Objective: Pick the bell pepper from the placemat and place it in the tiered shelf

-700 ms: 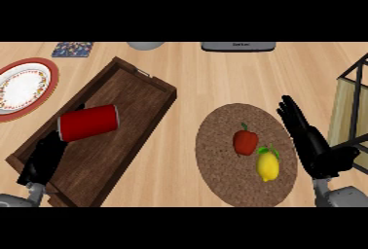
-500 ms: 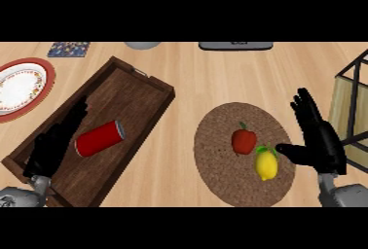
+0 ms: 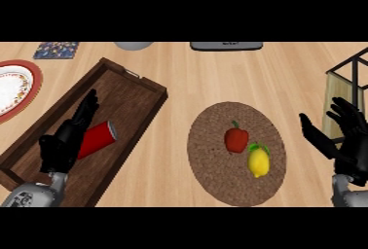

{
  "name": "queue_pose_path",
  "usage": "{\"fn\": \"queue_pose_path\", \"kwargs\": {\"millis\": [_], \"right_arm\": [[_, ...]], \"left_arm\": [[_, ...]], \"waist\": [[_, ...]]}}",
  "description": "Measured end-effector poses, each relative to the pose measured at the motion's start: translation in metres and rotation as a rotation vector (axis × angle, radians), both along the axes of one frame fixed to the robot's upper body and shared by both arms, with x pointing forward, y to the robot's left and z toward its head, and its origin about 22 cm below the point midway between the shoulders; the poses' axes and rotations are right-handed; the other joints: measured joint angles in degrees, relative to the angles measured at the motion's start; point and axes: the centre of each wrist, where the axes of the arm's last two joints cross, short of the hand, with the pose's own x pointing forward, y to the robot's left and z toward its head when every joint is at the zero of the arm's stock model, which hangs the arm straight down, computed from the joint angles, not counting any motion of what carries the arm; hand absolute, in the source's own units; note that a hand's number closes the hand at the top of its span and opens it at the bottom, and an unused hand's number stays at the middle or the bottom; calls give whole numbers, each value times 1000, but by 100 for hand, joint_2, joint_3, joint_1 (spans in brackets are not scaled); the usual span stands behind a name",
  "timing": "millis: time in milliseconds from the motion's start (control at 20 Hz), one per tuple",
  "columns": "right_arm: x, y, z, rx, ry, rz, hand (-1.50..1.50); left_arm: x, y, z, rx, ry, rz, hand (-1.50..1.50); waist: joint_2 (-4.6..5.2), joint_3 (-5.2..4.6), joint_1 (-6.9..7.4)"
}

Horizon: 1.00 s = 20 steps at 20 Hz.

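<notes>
Red bell pepper (image 3: 236,139) near centre of round woven placemat (image 3: 215,170), just up-left of 1 lemon (image 3: 259,162), close to touching. Right hand (image 3: 350,141) released, fingers straight and spread, off the mat's right edge, near tiered shelf (image 3: 345,82), grasping nothing. Left hand (image 3: 68,138) likewise released over wooden tray (image 3: 137,97), fingers straight beside red can (image 3: 97,139) lying on its side.

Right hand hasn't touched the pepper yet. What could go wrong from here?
1. The yellow lemon lies right beside the red bell pepper on the round woven placemat, toward the open right hand; the fingers may nudge or grab it instead.
2. The black-framed tiered shelf stands close by that hand; a carrying swing might clip its frame.
</notes>
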Motion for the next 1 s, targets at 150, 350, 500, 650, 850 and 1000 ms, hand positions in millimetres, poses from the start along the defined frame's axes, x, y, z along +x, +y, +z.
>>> {"fn": "queue_pose_path", "kwargs": {"millis": [150,350,500,650,850,1000], "right_arm": [[-7,9,-11,-56,-73,-171,-150],[-33,33,-24,-44,-116,-250,-150],[-51,42,-21,-47,-66,-195,-150],[-61,41,-15,-86,21,-129,-150],[-61,43,0,-130,133,-56,-150],[-57,42,20,-154,219,-16,-150]], "left_arm": [[1,-9,-6,-25,-2,-9,0],[3,-17,-15,-39,-12,-21,0],[8,-22,-15,-40,-19,-37,0],[15,-26,-17,-37,-21,-42,0],[14,-31,-15,-38,-26,-59,0],[15,-35,-17,-34,-29,-61,0]], "waist": [[2,16,36],[35,115,119],[53,153,178],[67,163,214],[68,162,290],[71,155,296]]}}
